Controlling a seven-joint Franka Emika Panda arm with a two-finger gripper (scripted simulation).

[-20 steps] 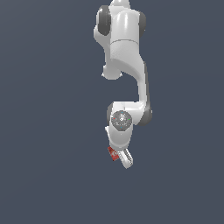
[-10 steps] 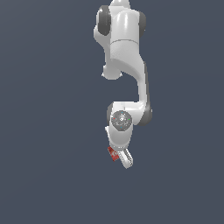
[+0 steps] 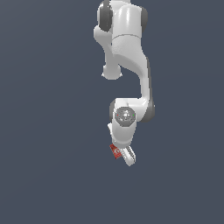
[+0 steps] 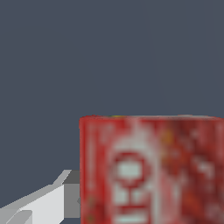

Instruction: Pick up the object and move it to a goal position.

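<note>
The object (image 3: pixel 115 151) is a small red box with white label markings, and in the exterior view it shows at the side of my white gripper (image 3: pixel 125 156) at the low end of the arm. The wrist view has the object (image 4: pixel 151 170) filling much of the picture close up. One pale finger (image 4: pixel 48 203) presses against its side, and the other finger is out of frame. The gripper is shut on the object, holding it off any surface.
Only the white arm (image 3: pixel 127 52), reaching down from above, stands against a plain dark grey-blue background. No table, goal marker or other item shows in either view.
</note>
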